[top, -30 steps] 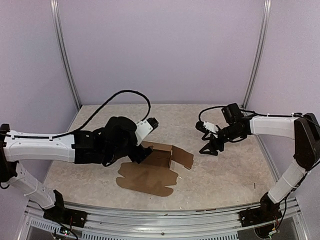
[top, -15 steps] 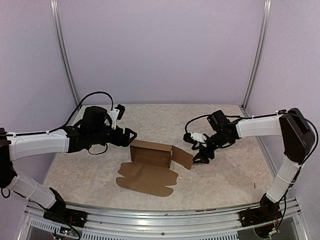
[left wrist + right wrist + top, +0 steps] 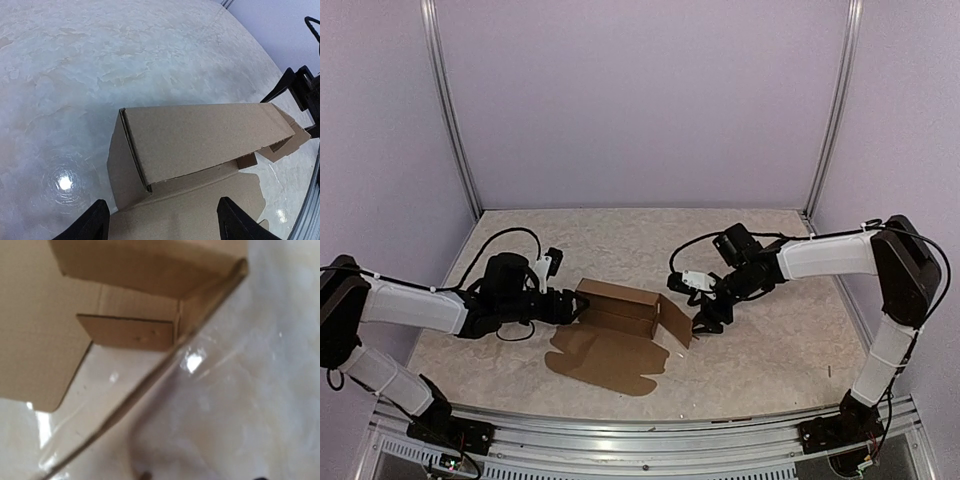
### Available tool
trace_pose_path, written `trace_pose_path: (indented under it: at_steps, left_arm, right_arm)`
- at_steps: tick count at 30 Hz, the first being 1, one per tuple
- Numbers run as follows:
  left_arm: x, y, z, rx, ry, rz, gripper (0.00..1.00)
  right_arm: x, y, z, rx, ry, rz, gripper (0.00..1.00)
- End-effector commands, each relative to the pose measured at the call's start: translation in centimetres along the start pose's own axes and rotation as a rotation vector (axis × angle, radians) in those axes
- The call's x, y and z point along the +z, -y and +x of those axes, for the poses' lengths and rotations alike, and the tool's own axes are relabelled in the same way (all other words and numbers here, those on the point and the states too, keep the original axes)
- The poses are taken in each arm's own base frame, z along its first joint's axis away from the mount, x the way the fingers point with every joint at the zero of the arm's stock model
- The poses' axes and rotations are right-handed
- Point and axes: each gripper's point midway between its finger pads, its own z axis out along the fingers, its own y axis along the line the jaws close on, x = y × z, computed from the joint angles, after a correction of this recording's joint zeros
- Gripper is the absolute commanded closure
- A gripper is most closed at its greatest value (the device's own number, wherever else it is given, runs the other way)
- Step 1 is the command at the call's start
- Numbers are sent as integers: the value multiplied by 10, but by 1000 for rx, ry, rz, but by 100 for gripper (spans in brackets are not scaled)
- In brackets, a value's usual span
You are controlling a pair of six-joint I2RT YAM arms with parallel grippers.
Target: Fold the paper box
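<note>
Looking at your left end effector point(image 3: 577, 308), you will find its fingers point(image 3: 97, 221) standing well apart, low over the desk point(image 3: 770, 350) at the left end of the paper box point(image 3: 620, 305). In the left wrist view that end wall of the box sits between the two fingertips, and neither one presses on the cardboard. Nothing is held there.

Your right end effector point(image 3: 706, 318) is at the opposite end, with its jaws also spread. It sits just beside the side flap point(image 3: 676, 320) that juts out from the box's right end toward the near right. The right wrist view is blurred and barely shows the fingertips, so you cannot tell from it whether a finger touches that flap; from above it looks like contact or very close to it.

Between the two arms, the box rests near the middle of the desk. Its long far wall stands upright and leans over the base. The lid panel point(image 3: 605, 362) lies flat on the desk on the near side, its rounded tabs pointing toward the arm bases. Both forearms reach inward from the left and right edges.
</note>
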Motion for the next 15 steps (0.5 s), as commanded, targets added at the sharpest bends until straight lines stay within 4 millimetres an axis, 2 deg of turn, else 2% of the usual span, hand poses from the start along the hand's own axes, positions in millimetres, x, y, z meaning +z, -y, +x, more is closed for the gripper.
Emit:
trace_pose_path:
  at_steps: [1,4,7,11,15]
  left_arm:
    - [-4,4,-11,-27,82,45,28]
    - [-5,4,-10,-37,86,50,30]
    - [-16,8,-18,-34,118,54,28]
    - [-44,-3,-50,-20,188,-68,19]
    - [-53,-21,-66,-83,219,-113,22]
  right_arm:
    - [6,-6,-12,19,-2,-11,21]
    - [11,-9,-17,9,-6,-12,21]
    - [16,-10,-12,9,-37,-16,21]
    - [14,-11,-7,0,-54,-4,21]
    - [12,-13,-6,-4,-53,-7,21]
